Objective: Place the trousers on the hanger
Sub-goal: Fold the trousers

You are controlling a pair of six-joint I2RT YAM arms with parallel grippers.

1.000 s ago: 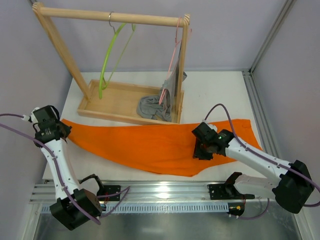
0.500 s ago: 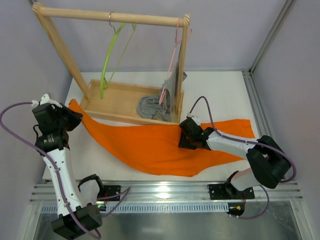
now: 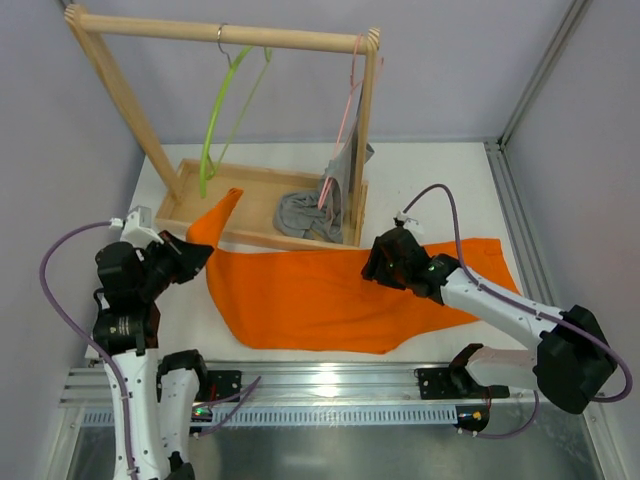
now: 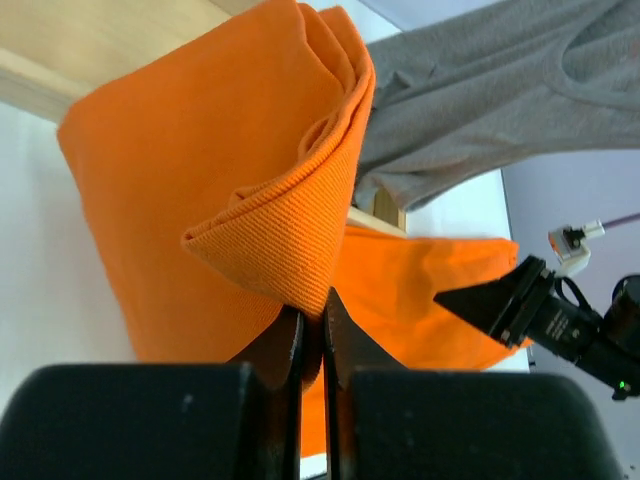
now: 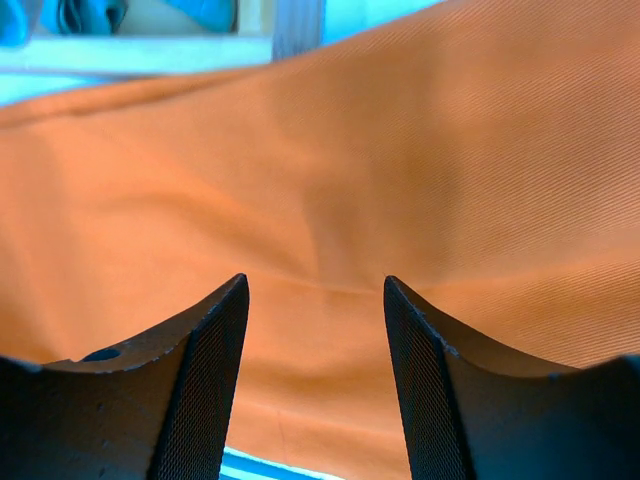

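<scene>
Top external view first: the orange trousers [image 3: 320, 300] are spread flat across the near half of the white table [image 3: 440, 190], running from the left arm all the way over to the right side. The left end is lifted and folded up, so its tip leans over the near edge of the wooden tray [image 3: 260, 185] that forms the base of the rack [image 3: 290, 38]. The left gripper [image 3: 198, 250] has that raised end. In the left wrist view, the left gripper [image 4: 310, 322] has its jaws pressed together on a doubled-over fold of the orange cloth, which sticks up like a little tent. The right gripper [image 3: 372, 268] sits over the middle of the trousers near their far edge, just in front of the tray's right corner. From the right wrist camera its fingers [image 5: 205, 380] are clearly spread apart with nothing between them, only ribbed orange fabric below. Can't tell whether the tips actually touch it. The lime-green hanger [image 3: 215, 130] hangs by its metal hook from the rack's top bar, on the left side, dangling down toward the tray and well apart from both grippers. Over on the right, a pink hanger [image 3: 345, 110] carries a grey garment [image 3: 300, 215] that slumps into the tray.
</scene>
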